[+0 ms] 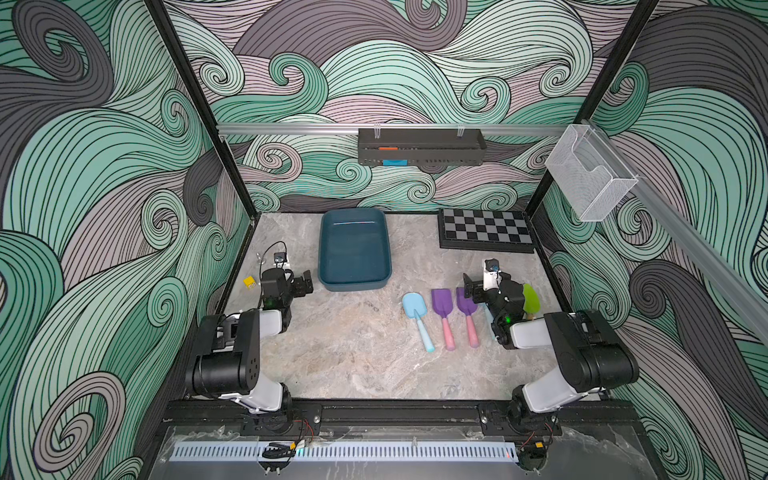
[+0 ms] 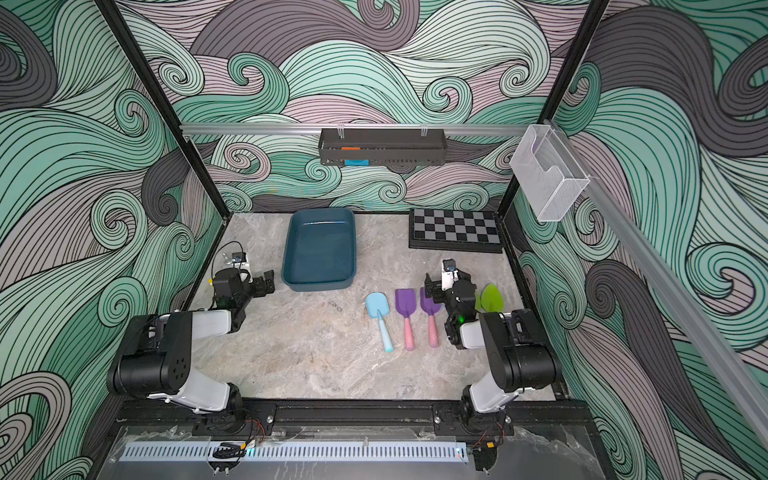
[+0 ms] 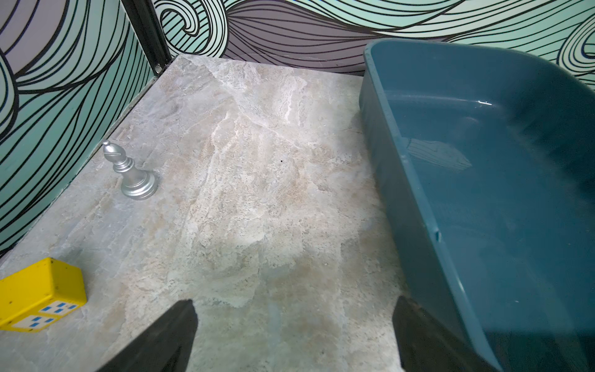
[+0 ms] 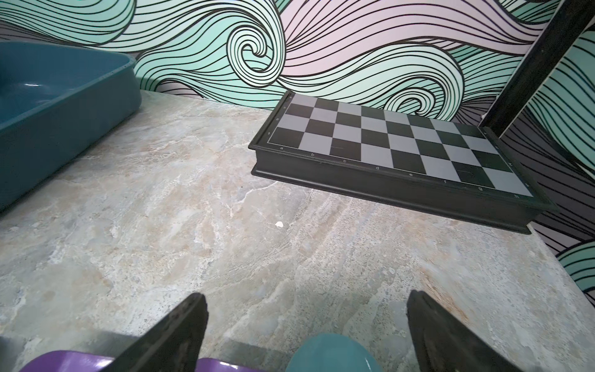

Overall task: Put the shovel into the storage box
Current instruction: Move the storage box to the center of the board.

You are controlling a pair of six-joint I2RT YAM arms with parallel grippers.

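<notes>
Both arms hang low over the table (image 1: 353, 361) with nothing in them. The right end effector (image 1: 471, 289) has its jaws spread wide and sits right over the heads of a row of toy shovels. Its wrist view shows the rounded blade of a teal-blue shovel (image 4: 331, 354) lying directly beneath the gap between the fingers, and the nearer purple shovel (image 4: 222, 365) peeks out beside one finger. To me that looks like a deliberate line-up for a straight drop onto a shovel, though no finger touches anything.

In both top views a second purple shovel (image 1: 441, 303) lies one place further out on the side toward the box, and a light blue shovel (image 1: 417, 309) lies beyond that. A green shovel (image 1: 530, 297) lies on the opposite side, half hidden by the arm. They all lie flat with their handles running back toward the robot's base, so I'd guess a pinch across the narrow neck or handle would hold better than one across a broad blade.

The storage box (image 1: 355, 286) is empty. It is well apart from the right end effector across bare table, and just beside the left end effector (image 1: 305, 282), whose jaws are also wide apart and empty. The box is shallow and open-topped, so it should only need a carry-over and a release. The left arm stands clear of its rim, and I judge that leaves the path free.

The chessboard (image 1: 484, 226) ahead of the right end effector plays no part, nor do the yellow block (image 3: 38, 293) and silver bishop (image 3: 132, 174) near the left one.
</notes>
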